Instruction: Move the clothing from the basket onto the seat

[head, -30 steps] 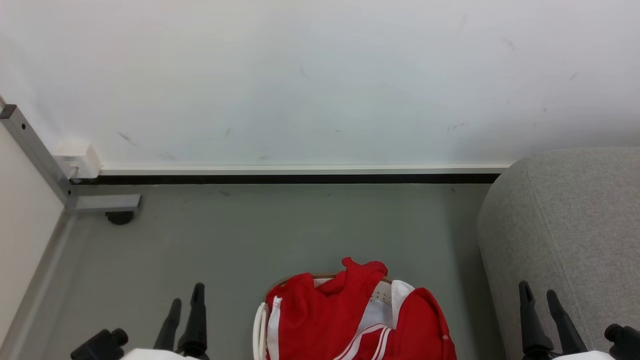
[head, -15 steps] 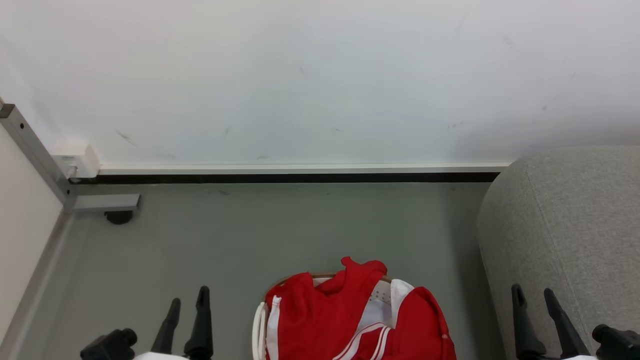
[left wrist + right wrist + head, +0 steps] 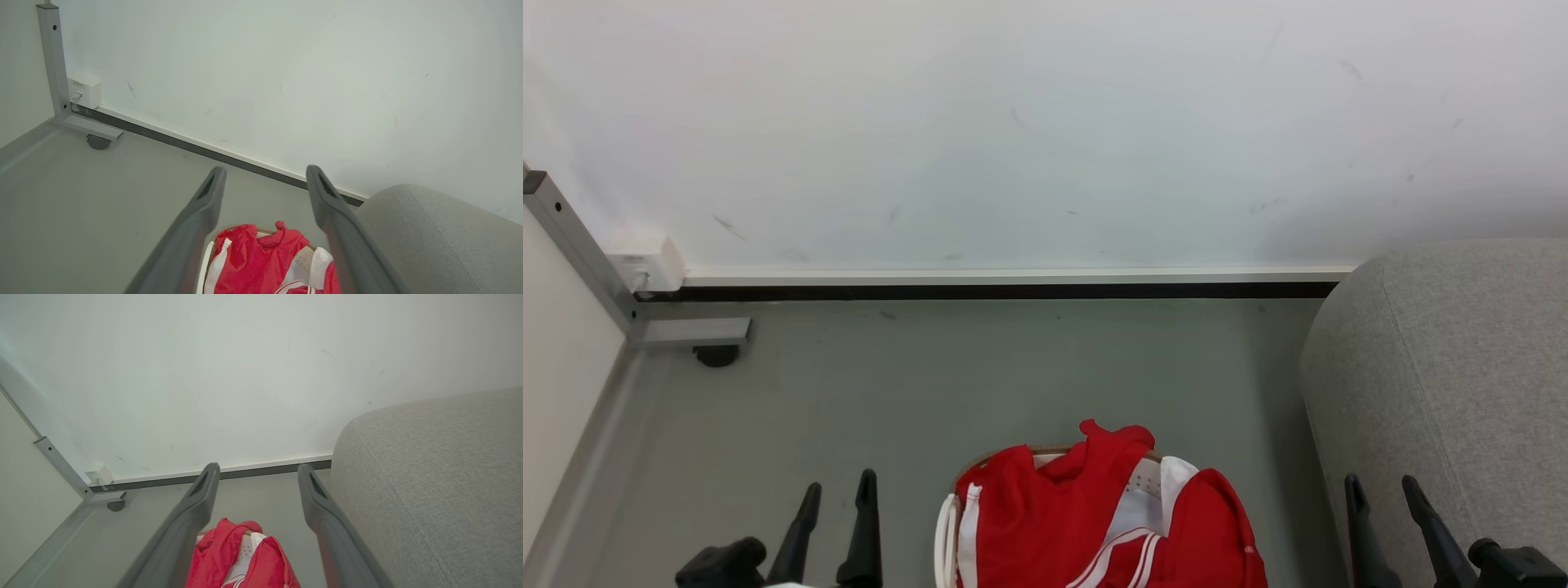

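**Pre-grasp: nothing lifted yet**

Clothing (image 3: 1086, 523): heaped in basket (image 3: 946, 535). Red with white panels and striped trim, one red fold raised over the far rim. Basket on floor (image 3: 890, 384), bottom centre of head view, beside seat (image 3: 1445, 367) with a strip of bare floor between. No garment on the part of the seat in view.

Left hand (image 3: 841, 492): fingers apart, empty, over the floor to the left of the basket, clear of it.

Right hand (image 3: 1382, 492): fingers apart, empty, in front of the seat's near side, to the right of the basket.

Both wrist views: pile low between the spread fingers, no contact.

Step, as judged: very start, approach to the first garment. None of the transfer done.

Next move, as judged: calls for lowering one hand into the pile, probably onto the raised red fold, and closing on cloth alone. Right hand nearer the seat, so better placed for a short carry. Needs a lift high enough to clear both rim and seat edge.

Risks, as judged:
- Light basket apt to tip or drag if cloth snags on a handle.
- Garments tangled, so two may rise together.
- Loose cloth likely to trail.
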You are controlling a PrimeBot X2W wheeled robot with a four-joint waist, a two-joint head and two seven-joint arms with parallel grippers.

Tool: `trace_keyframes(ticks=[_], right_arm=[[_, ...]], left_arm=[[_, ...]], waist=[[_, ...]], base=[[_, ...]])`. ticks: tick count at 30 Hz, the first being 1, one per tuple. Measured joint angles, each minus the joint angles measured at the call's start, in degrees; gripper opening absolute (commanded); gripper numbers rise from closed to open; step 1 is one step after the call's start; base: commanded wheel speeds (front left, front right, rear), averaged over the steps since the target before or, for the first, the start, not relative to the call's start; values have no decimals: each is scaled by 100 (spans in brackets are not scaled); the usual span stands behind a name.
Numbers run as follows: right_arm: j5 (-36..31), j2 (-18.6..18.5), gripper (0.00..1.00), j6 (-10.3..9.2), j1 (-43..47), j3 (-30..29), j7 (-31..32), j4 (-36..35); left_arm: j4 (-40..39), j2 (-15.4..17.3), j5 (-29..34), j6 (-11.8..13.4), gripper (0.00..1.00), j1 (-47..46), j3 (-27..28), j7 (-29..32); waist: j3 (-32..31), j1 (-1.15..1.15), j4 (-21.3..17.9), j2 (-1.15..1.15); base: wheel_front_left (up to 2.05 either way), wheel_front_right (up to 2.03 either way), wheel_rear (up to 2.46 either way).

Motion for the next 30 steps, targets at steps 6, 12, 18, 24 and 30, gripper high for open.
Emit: trace_keyframes(ticks=[6, 12, 18, 24, 30], right_arm=[[-328, -4, 100, 0, 9, 14, -98, 22], [-535, -7, 100, 0, 21, -63, -176, 29], [-783, -11, 100, 0, 50, -223, -246, 12], [-1057, -14, 100, 0, 89, -312, -300, 8], [-1239, -15, 100, 0, 99, -326, -356, 8]], left_arm=[[18, 2, 400, 2, 100, 46, -8, -96], [63, 4, 753, 0, 100, 62, -10, -163], [73, 5, 1067, 1, 100, 67, -29, -240], [77, 8, 1322, 0, 100, 108, -32, -296], [93, 10, 1519, -10, 100, 115, -69, -352]], waist=[[9, 0, -16, 0], [8, 0, -40, 0], [8, 0, -51, 0], [12, 0, -81, 0], [19, 0, -118, 0]], base=[[0, 0, 0], [0, 0, 0], [0, 0, 0], [0, 0, 0], [0, 0, 0]])
